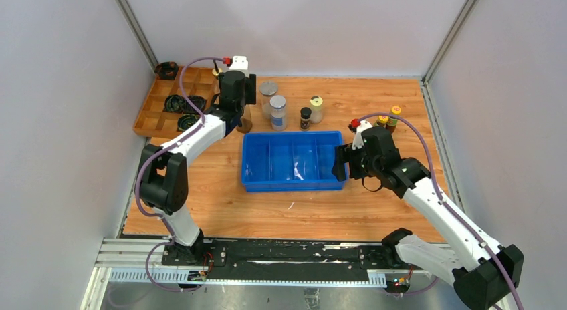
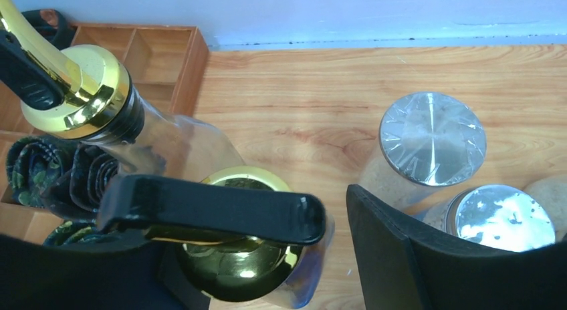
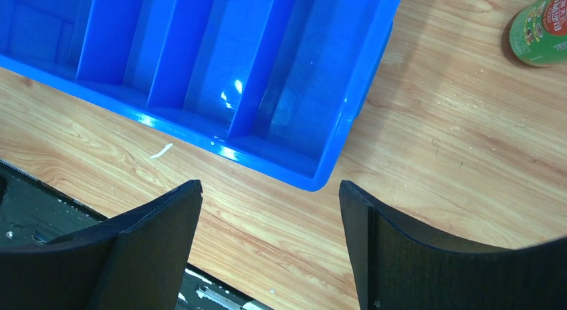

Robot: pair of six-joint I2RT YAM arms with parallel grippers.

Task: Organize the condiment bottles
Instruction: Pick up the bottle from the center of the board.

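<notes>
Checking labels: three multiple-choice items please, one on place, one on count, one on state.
1. The blue plastic divided bin lies: A) mid-table B) in the wooden tray C) against the back wall.
2. The dark yellow-capped sauce bottles number: A) one B) two C) four.
3. The right gripper has its jaws: A) shut on a jar B) open, empty C) gripping the bin.
Answers: A, it sits centred on the wooden table; B, a pair stands beyond the bin's right end; B, only table shows between the jaws.
</notes>
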